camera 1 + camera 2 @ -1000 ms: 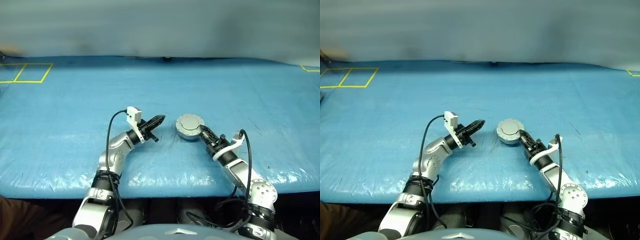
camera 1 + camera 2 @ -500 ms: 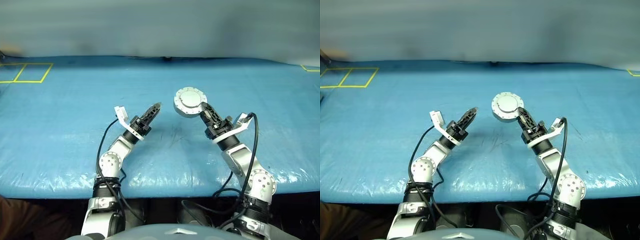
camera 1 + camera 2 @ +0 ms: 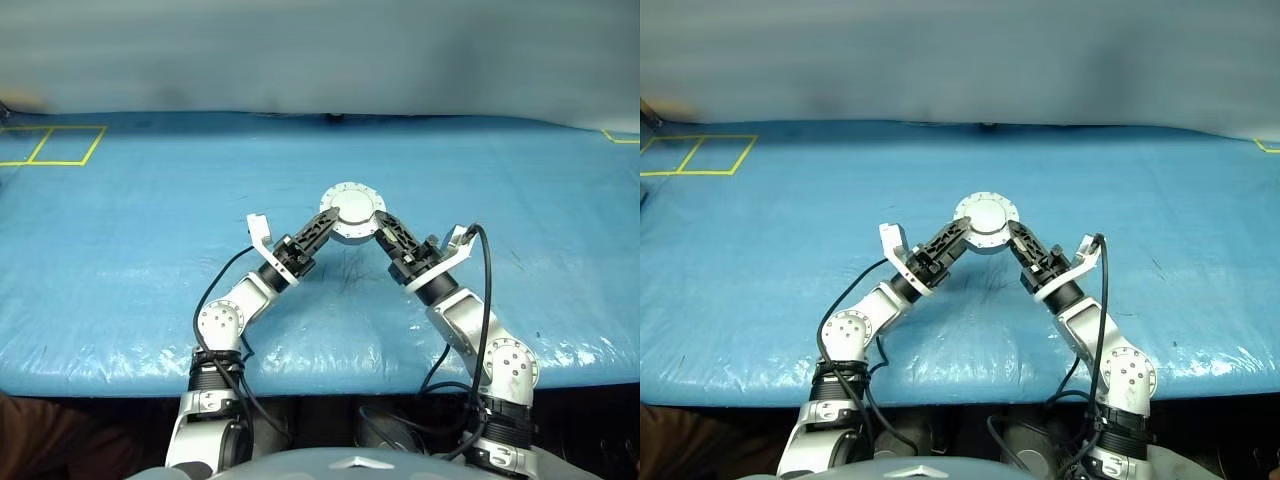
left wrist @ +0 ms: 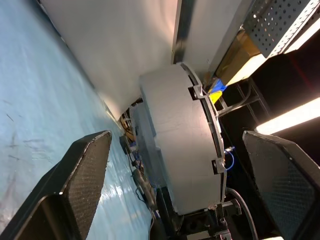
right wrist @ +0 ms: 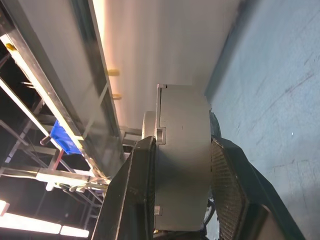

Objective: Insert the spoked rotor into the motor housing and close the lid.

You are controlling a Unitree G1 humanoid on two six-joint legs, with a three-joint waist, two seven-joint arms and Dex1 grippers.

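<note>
While the blue table cover (image 3: 120,250) spans the whole bench, bare except for yellow tape squares (image 3: 50,145) at about 10 o'clock and more yellow tape at about 2 o'clock, both arms meet above its middle. Motor housing (image 3: 351,212) is off the surface, at 12 o'clock from the two wrists, held up with a plain grey round face toward the head camera. That face looks like the lid, shut on the housing, though the seam is hard to judge from here. Right gripper (image 5: 182,192) is clamped on the housing, one finger on each flat face. Left gripper (image 4: 185,190) stands spread wide, fingers either side of the housing with gaps showing, not gripping. Judgement: with the unit apparently shut, rotor insertion and closing look done; what is left is a handover or a set-down, and I cannot confirm the rotor inside.
</note>
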